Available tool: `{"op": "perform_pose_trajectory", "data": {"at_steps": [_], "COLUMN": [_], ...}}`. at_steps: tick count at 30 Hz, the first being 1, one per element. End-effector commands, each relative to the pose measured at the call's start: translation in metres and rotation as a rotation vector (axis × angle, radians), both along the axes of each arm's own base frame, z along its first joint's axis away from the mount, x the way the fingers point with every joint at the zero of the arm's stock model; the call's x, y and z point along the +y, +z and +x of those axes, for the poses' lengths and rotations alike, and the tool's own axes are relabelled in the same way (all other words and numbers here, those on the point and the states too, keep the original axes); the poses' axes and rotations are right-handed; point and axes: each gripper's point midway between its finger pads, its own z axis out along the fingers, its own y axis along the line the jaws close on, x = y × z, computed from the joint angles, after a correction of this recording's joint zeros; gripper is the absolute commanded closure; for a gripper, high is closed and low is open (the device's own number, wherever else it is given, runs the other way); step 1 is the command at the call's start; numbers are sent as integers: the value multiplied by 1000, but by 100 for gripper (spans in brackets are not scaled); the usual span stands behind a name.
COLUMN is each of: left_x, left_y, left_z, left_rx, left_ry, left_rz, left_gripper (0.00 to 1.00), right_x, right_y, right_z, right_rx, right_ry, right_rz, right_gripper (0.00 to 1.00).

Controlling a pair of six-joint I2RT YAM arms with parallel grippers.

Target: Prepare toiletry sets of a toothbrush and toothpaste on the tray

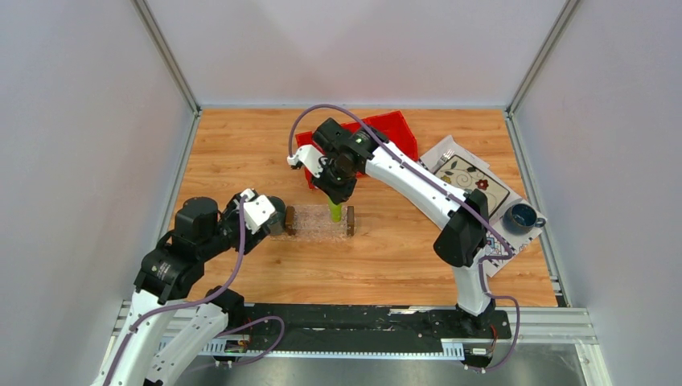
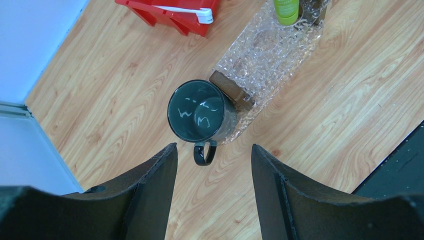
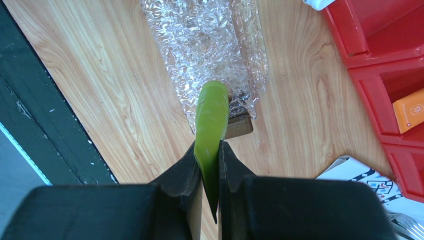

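Two tools, two different states. My right tool (image 3: 210, 148) is clamped on the green toothpaste tube (image 3: 211, 115), pinching its thin flat tail so the rounded cap end hangs down over the right end of the tray (image 3: 200, 35), just by the brown handle block (image 3: 239, 126). My left tool (image 2: 213, 148) hangs with its jaws apart and nothing between them, above a dark mug (image 2: 200, 111) that stands against the tray's left end.

I judge the tube to be light, soft and a little slick. A hard squeeze would buckle it or push paste toward the cap, so the flat tail is the sensible place to hold it. The tray looks like thin crinkled plastic, so it may skid on the counter (image 2: 350, 100) if I press down while letting go.

One white toothbrush (image 2: 182, 11) lies across the red bin (image 2: 150, 15) at the far side, and an orange tube (image 3: 410, 110) sits in one of the bin's compartments. The brush should be stiff, light and narrow. I would take it across the middle of the handle, not by the bristle head.
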Motion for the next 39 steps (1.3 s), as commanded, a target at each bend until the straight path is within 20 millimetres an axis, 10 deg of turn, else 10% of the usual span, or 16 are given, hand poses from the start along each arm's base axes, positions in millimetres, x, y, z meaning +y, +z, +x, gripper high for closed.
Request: {"op": "perform_pose_trajectory", "data": {"at_steps": [1, 39], "left_x": [2, 1], "left_y": [2, -6], "left_z": [3, 3], "left_rx": [-24, -12], "left_ry": [8, 5], "left_rz": [2, 3], "left_gripper": [36, 36], "right_x": [9, 11], "right_y": [1, -16], "right_z": [5, 7], "right_rx": [-30, -24], "right_ry": [6, 10], "right_rz": [22, -5], "right_gripper": [100, 100]}}
